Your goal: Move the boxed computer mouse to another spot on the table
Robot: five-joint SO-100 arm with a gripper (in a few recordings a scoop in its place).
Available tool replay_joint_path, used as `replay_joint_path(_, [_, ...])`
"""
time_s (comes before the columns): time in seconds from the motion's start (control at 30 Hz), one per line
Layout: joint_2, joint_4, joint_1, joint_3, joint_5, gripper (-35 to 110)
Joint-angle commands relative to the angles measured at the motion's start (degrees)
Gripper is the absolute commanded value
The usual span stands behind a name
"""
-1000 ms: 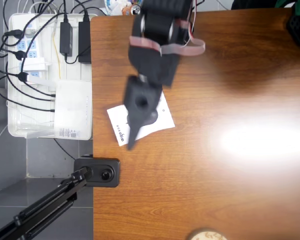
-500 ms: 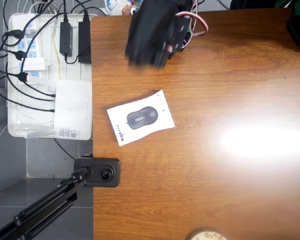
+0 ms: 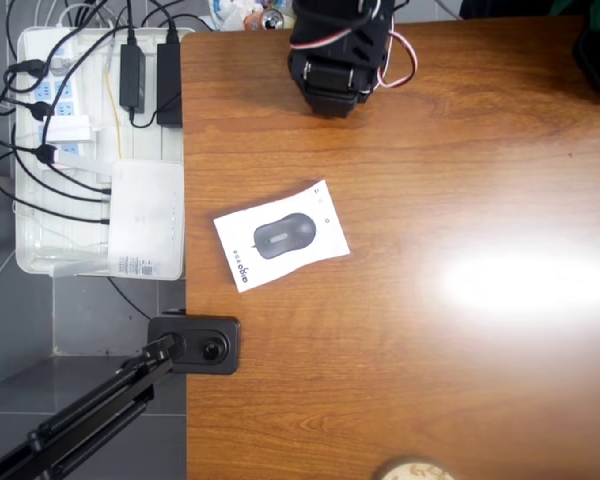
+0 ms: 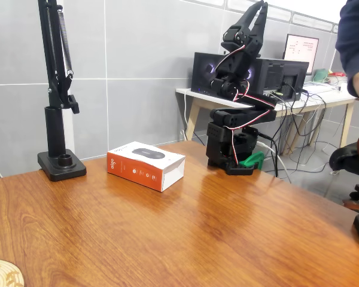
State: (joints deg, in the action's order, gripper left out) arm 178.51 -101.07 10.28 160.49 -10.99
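One flat white carton picturing a dark grey mouse [image 4: 146,165] is seen lying on the brown wood-grain table [image 4: 215,233], far left. Well apart, the black gripper [image 4: 258,11] is raised overhead, fingers narrowly together, empty.

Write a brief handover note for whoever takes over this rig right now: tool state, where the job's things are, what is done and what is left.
Tool: raised high above the arm's base, pointing up, fingers together, holding nothing.
Boxed computer mouse: lies flat on the table near its left edge in the overhead view, close to the black lamp-stand base, clear of the arm.
Done: box sits free on the table; whether it has been moved cannot be told from this moment.
Left: if not, reach down, grasp the box and set it elsewhere.
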Motion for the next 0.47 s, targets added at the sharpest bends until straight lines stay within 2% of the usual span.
replay_joint_path(0.0, [-0.5, -0.3, 0.4, 0.0, -3.7, 0])
replay_joint_path(0.43, [-0.5, -0.3, 0.4, 0.0, -7.4, 0])
